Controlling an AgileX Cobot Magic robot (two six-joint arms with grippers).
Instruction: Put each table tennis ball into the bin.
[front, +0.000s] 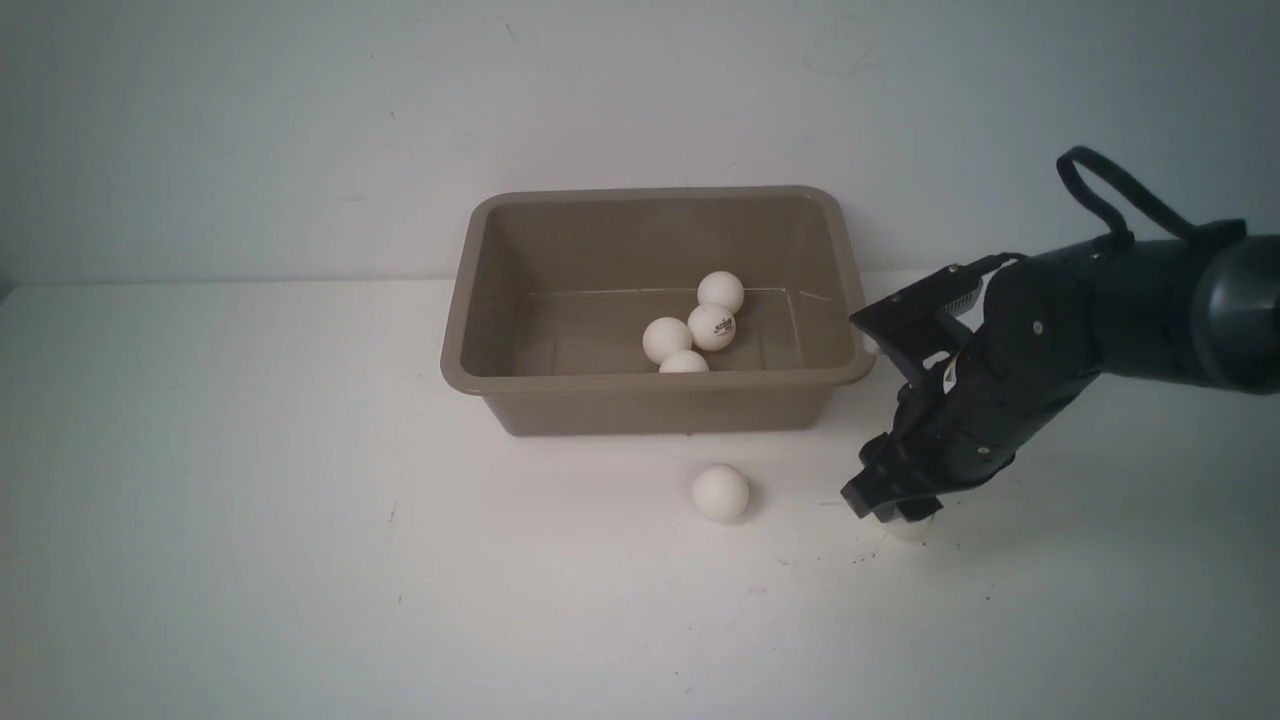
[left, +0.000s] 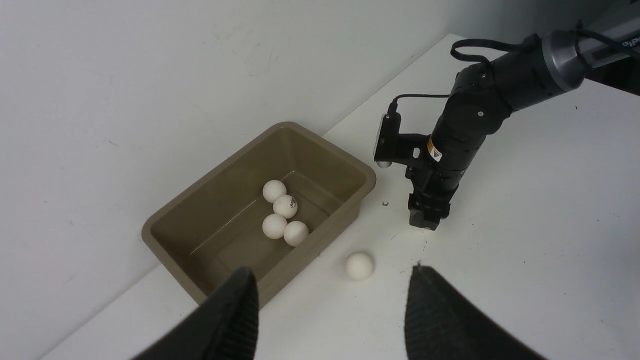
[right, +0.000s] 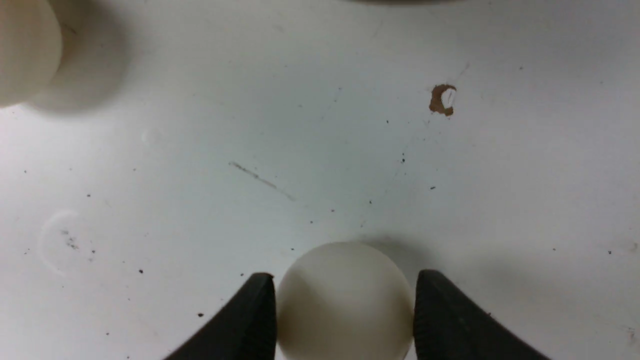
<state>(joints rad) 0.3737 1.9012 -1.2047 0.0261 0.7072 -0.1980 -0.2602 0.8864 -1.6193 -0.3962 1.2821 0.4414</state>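
Four table tennis balls (front: 667, 339) sit clustered in the bin (front: 600, 410), and a fifth ball (front: 720, 492) lies on the table (front: 250, 500) just in front of its near wall. In the front view, the right gripper (front: 895, 512) is down at the table, right of that ball, with only a pale sliver peeking out beneath it. The right wrist view settles it: a sixth ball (right: 345, 300) rests on the table, both fingers (right: 240, 320) pressed against its sides. Only the left wrist view shows the left gripper (left: 332, 272), jaws spread wide, nothing between them, up above the table.
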